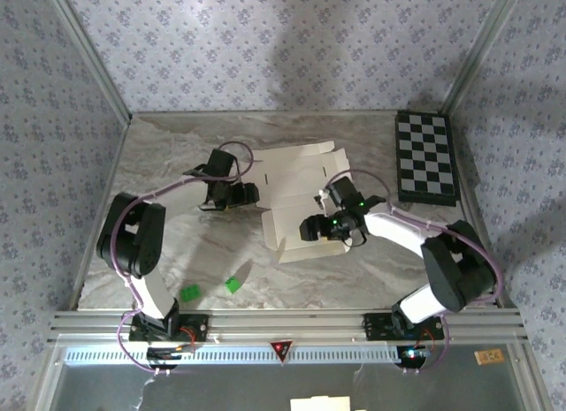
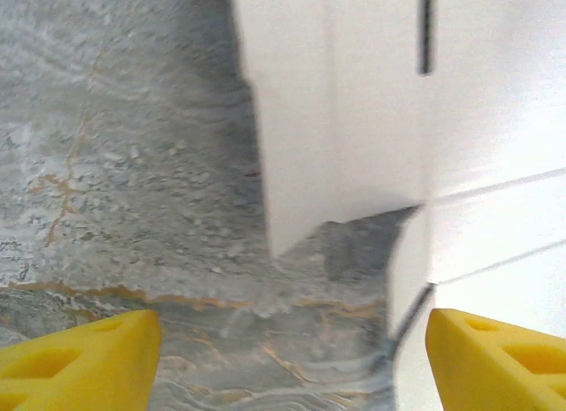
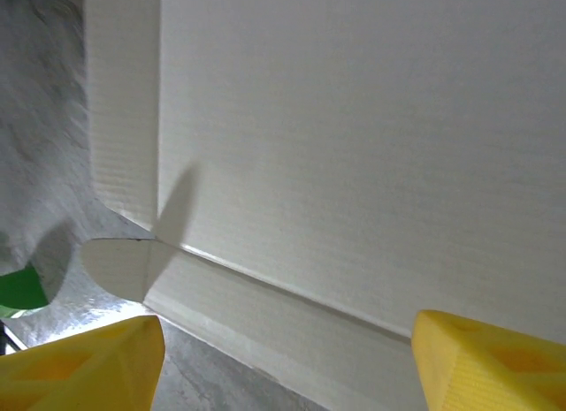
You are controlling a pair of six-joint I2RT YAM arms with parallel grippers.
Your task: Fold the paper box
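- Over the marble table point(image 1: 177, 163), seen from above, the paper box point(image 1: 301, 177) lies mid-table as a mostly flat sheet. Its long axis runs from the arms toward the back wall, slightly slanted. The checkerboard point(image 1: 426, 156) sits well apart on the right.
- The left claw point(image 1: 250, 196) is moving at the sheet's left edge and the right claw point(image 1: 307, 227) hangs over its near part, likely so each can work a flap from its own side.
- At the left wrist, the yellow tips are spread wide and empty, aimed at a side flap with a slit point(image 2: 425, 31).
- At the right wrist, the tips are parted with nothing between them, above a crease point(image 3: 292, 292). A green bit point(image 3: 18, 287) lies to the left.
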